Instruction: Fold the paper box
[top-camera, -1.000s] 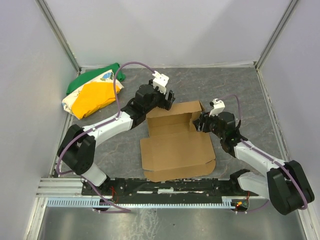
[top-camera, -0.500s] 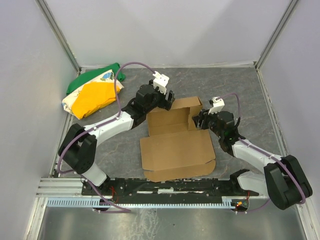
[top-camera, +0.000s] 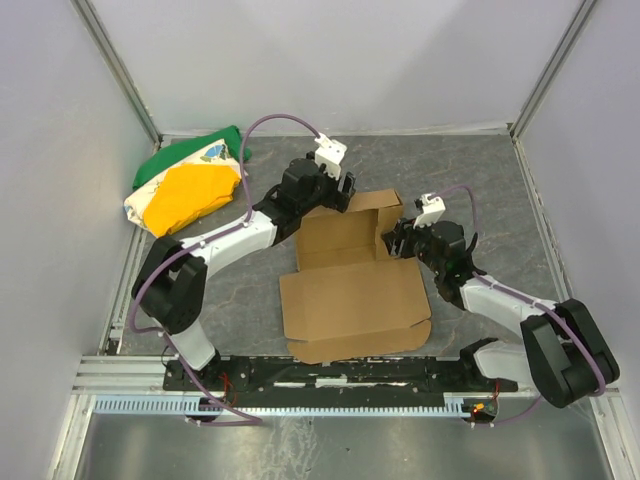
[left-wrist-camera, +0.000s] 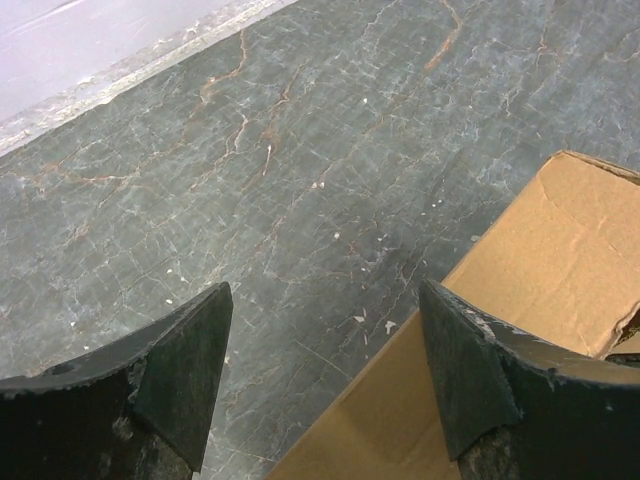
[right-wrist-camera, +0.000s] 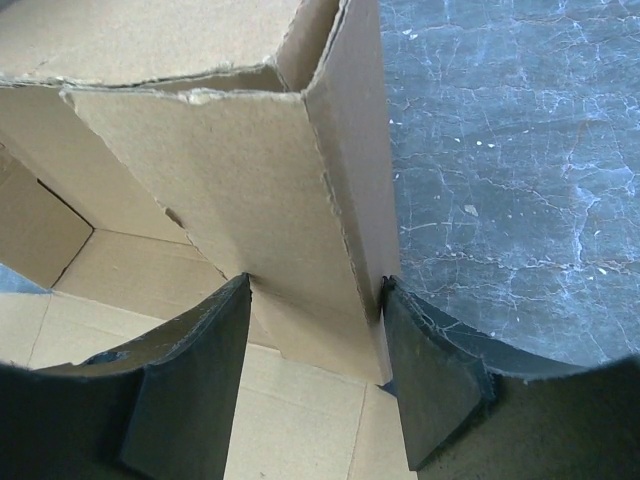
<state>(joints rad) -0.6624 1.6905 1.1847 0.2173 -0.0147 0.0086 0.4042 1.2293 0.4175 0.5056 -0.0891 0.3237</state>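
Right wrist: your right gripper (right-wrist-camera: 315, 292) is part open around the paper box (right-wrist-camera: 225, 180) flap; left gripper (left-wrist-camera: 325, 297) is hanging wide open, empty.

Matt brown cardboard paper box (top-camera: 350, 300), rough torn edges; veined stone-look table (top-camera: 480, 180).

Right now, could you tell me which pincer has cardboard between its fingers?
The right pincer: an upright flap of the box fills the gap between its fingers. The left pincer stands open, mostly table showing in its gap.
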